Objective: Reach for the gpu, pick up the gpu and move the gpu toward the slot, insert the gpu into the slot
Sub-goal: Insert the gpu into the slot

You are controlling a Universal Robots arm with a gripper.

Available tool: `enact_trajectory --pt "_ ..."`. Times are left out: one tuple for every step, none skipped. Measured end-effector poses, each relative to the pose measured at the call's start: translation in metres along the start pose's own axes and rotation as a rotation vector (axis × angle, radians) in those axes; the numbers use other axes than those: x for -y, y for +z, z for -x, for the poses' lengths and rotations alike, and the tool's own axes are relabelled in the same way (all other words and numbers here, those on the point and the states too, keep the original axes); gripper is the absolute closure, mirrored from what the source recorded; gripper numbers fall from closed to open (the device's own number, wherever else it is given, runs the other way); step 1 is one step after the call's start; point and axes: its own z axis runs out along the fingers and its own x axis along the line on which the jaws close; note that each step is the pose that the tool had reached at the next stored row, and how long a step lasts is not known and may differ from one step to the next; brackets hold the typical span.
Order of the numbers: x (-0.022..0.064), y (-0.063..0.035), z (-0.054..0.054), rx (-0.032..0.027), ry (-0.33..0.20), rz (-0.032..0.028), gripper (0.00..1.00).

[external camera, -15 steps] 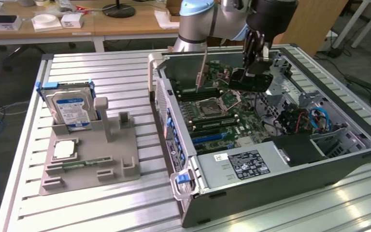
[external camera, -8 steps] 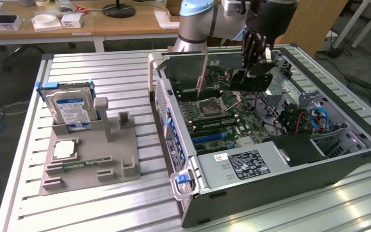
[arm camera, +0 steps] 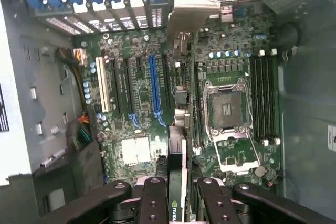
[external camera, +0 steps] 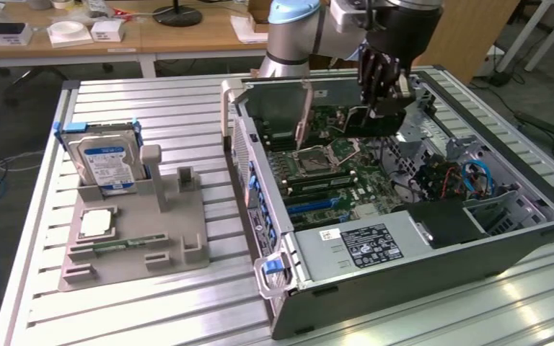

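While the jaws grip the gpu (arm camera: pixel 177 171) above the motherboard (arm camera: pixel 142 85), pickup is done; seating it in the blue slot (arm camera: pixel 154 90) remains.

Exterior view: high, set back, looking down over the tabletop (external camera: pixel 152 317) into the computer case (external camera: pixel 402 281). Wrist view: close, straight down onto the motherboard (arm camera: pixel 140 95) both share.

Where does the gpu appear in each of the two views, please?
Exterior view: the gpu hangs in the gripper above the motherboard, inside the open computer case.
Wrist view: the gpu is seen edge-on, clamped between the gripper's fingers, over the motherboard.
Shared landmark: the square silver processor socket, close to the card in both.
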Motion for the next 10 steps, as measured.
enact_trajectory --pt "0.0000 0.0006 0.0000 0.0008 -0.015 -0.0015 0.74" --pt "0.0000 0.0013 0.0000 0.0016 -0.030 -0.0030 0.74" --pt "0.0000 0.0019 -0.0001 0.0024 -0.044 -0.0044 0.74" --pt "0.0000 0.0022 -0.0003 0.0027 -0.051 -0.0054 0.74" --pt "-0.0001 0.0024 -0.0003 0.0028 -0.055 -0.0064 0.74" --pt "-0.0001 0.0028 -0.0003 0.0030 -0.055 -0.0076 0.74" --pt "-0.0001 0.0034 -0.0003 0.0032 -0.055 -0.0086 0.74" --pt "-0.0002 0.0037 -0.0004 0.0033 -0.055 -0.0095 0.74" --pt "-0.0006 0.0042 -0.0004 0.0033 -0.055 -0.0097 0.74" --pt "-0.0010 0.0046 -0.0005 0.0033 -0.055 -0.0097 0.74"
